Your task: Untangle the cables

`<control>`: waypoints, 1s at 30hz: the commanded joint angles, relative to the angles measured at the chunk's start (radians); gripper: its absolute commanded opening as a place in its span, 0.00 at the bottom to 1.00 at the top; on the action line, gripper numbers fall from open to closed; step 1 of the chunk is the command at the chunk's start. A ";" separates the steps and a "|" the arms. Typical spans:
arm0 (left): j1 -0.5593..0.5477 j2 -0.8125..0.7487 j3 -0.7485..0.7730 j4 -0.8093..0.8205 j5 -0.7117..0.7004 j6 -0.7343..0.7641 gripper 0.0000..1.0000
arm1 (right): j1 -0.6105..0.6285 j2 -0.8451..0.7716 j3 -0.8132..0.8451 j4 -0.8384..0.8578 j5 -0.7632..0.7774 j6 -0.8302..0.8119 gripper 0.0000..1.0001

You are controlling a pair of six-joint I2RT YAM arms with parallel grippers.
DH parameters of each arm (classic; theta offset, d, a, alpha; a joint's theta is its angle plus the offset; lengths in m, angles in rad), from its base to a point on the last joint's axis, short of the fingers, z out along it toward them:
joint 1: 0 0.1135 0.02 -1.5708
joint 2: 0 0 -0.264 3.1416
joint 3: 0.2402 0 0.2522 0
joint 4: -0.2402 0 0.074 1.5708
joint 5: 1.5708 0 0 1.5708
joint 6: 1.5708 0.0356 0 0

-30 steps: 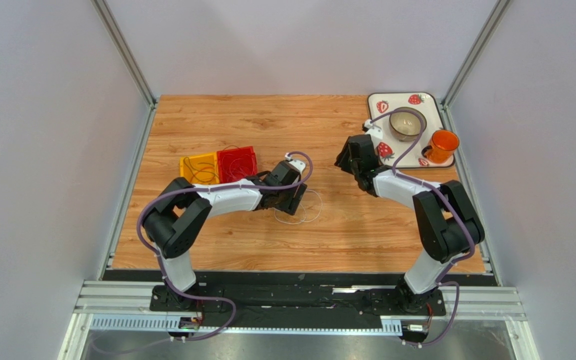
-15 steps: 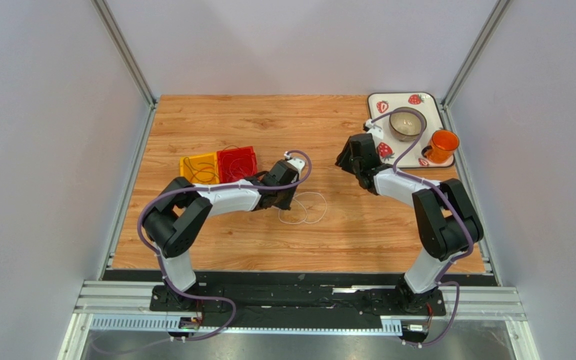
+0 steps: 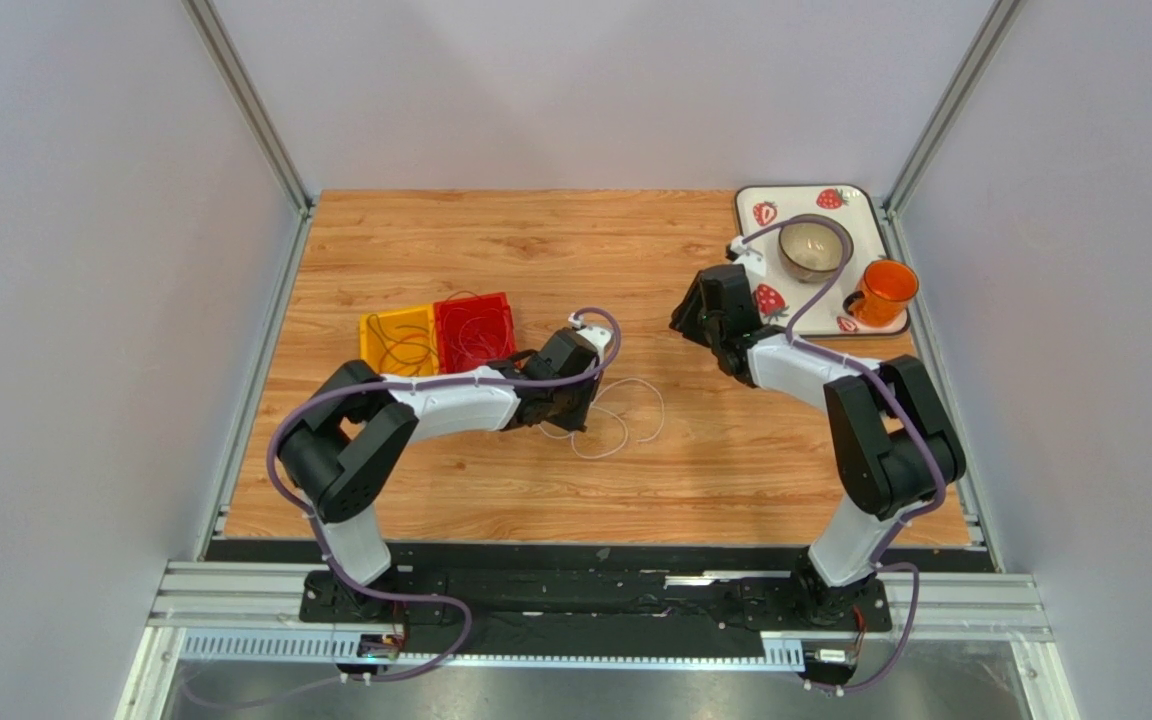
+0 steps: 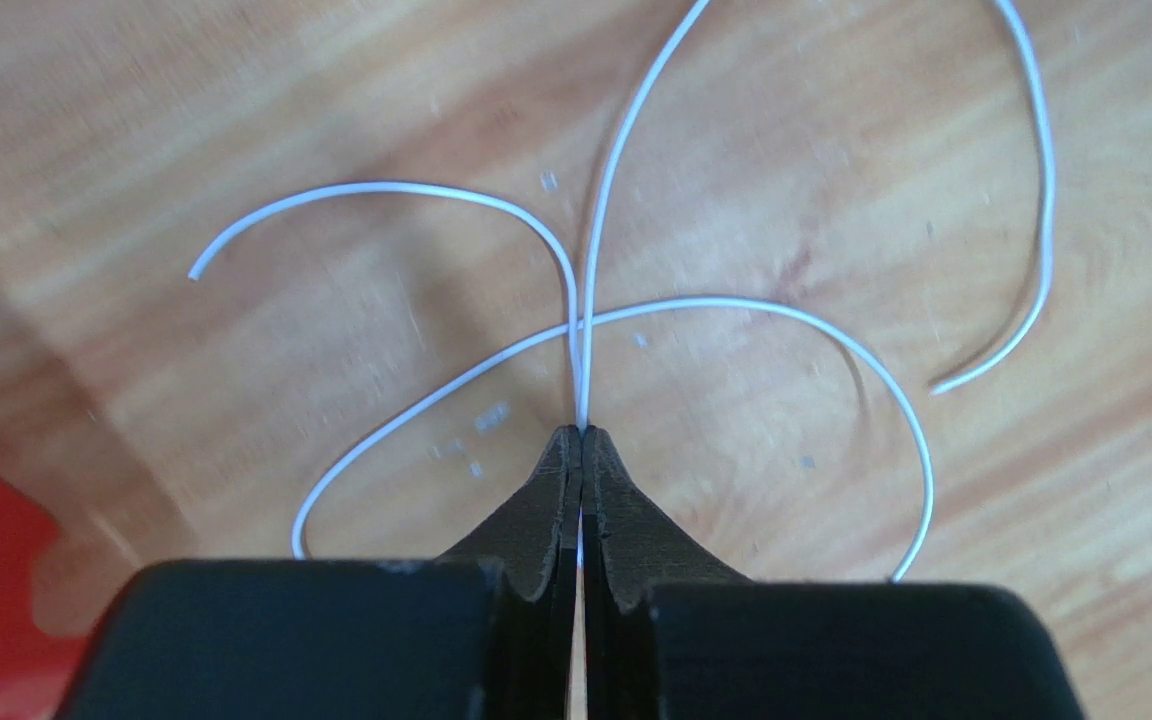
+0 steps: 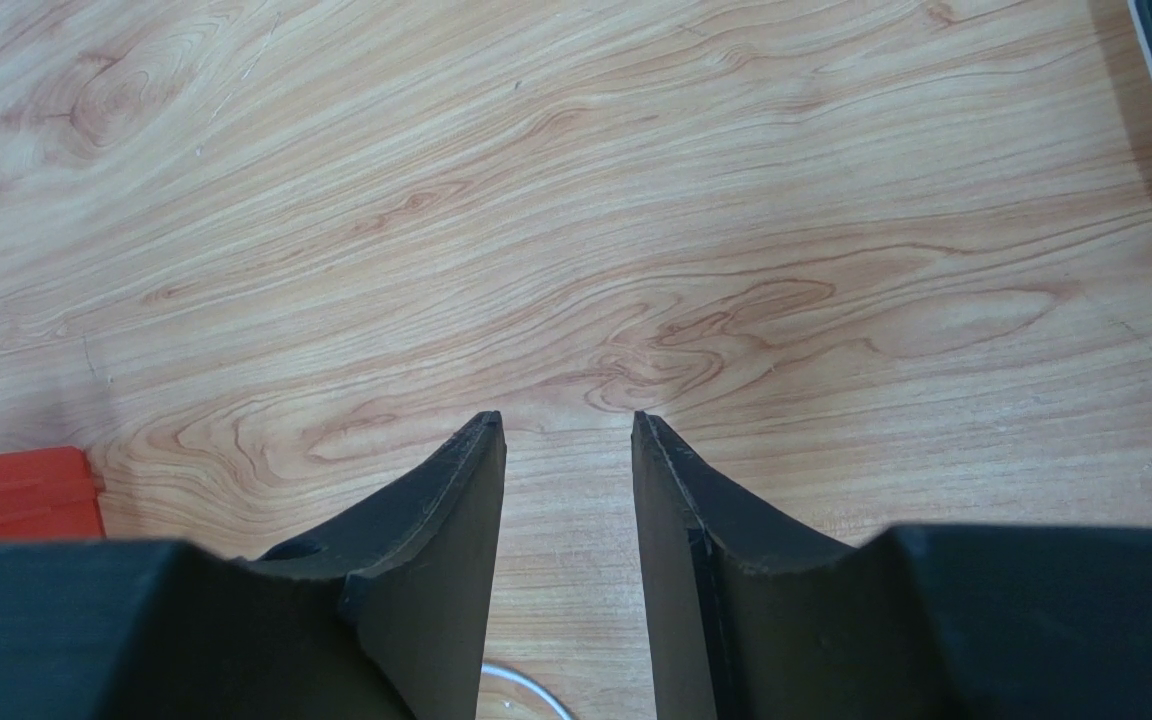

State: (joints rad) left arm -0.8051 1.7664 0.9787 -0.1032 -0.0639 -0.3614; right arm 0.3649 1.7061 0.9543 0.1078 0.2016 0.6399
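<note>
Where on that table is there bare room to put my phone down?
Bare: the far strip of table behind the red bin, left of the strawberry tray; also the near edge right of the white cable. Crowded: the middle, around the left hand and that cable.

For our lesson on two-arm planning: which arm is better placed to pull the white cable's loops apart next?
Left, probably: the left gripper is shut on the white cable where the loops cross, ready to draw it out. The right gripper is open, holding nothing, apart from the loops.
</note>
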 commanded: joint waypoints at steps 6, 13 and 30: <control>-0.014 -0.192 0.092 -0.245 0.056 -0.060 0.00 | -0.007 0.015 0.038 0.009 -0.004 0.012 0.40; -0.014 -0.306 0.130 -0.348 0.174 -0.073 0.00 | -0.011 0.015 0.038 0.010 -0.011 0.015 0.40; 0.098 -0.594 0.175 -0.582 0.002 -0.103 0.00 | -0.014 0.012 0.032 0.010 -0.019 0.020 0.40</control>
State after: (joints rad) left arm -0.7200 1.2694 1.1061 -0.5484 0.1375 -0.4667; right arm 0.3565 1.7157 0.9569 0.1059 0.1837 0.6437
